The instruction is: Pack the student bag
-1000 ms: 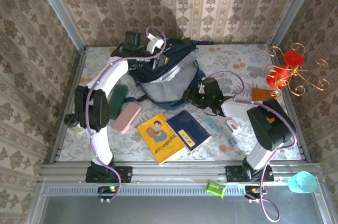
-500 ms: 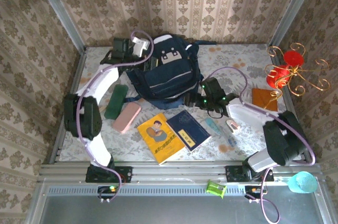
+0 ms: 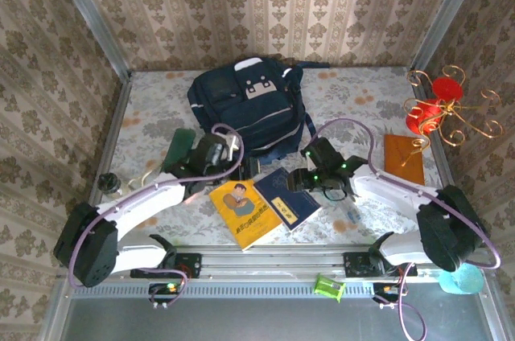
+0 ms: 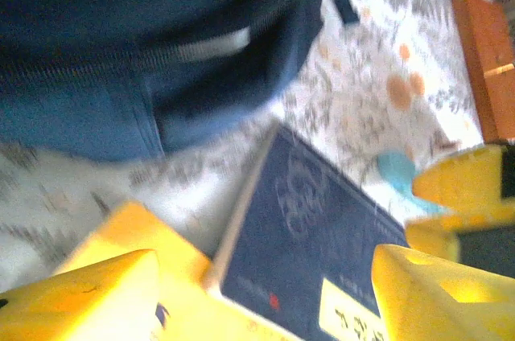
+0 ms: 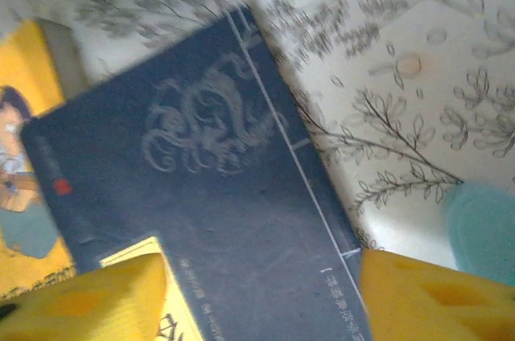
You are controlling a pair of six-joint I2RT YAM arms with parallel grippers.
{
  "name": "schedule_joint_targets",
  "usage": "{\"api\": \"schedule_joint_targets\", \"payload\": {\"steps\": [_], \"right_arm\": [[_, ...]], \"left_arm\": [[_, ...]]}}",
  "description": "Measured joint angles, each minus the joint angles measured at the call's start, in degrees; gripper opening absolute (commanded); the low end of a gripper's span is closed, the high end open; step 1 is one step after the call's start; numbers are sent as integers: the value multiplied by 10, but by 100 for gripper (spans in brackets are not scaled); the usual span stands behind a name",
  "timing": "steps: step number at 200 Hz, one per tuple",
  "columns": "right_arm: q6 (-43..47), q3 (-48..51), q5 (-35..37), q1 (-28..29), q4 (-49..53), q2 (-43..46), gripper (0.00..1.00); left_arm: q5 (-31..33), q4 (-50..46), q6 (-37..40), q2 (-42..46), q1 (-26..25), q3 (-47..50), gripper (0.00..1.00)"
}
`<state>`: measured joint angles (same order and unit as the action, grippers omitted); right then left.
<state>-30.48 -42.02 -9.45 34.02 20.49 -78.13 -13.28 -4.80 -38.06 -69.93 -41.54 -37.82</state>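
While both wrists hang low over the books, readable text is scarce. The navy book [image 5: 209, 196] carries a pale dragon-like drawing, a small red mark near the edge opposite its spine and a yellow label with dark characters too blurred to read. The yellow book [image 3: 245, 212] beside it, partly under its edge, shows a cartoon figure and a column of dark characters, also illegible. I can read no writing on the white-and-grey patch of the student bag [image 3: 249, 108].

Student bag: lies flat at upper centre of the top view, patch toward the back wall; its blue front fills the upper left of my left wrist view [image 4: 121, 43].

Left arm: elbow at lower left of the top view, forearm running up and right. Left gripper [image 3: 235, 166] sits just below the bag, yellow fingers [image 4: 80, 293] spread apart, nothing between them.

Right arm: elbow at lower right, forearm reaching left. Right gripper [image 3: 299, 180] is over the navy book's upper edge, fingers [image 5: 434, 297] likewise apart, holding nothing.
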Motion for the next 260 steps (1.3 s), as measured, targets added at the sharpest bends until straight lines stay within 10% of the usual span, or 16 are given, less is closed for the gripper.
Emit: {"api": "schedule_joint_targets", "payload": {"steps": [61, 260], "right_arm": [[-33, 59, -10, -1, -63, -22, 46], [-76, 115, -8, 0, -147, 9, 40]], "left_arm": [[61, 10, -97, -3, -94, 23, 74], [106, 70, -184, -97, -131, 30, 74]]}}
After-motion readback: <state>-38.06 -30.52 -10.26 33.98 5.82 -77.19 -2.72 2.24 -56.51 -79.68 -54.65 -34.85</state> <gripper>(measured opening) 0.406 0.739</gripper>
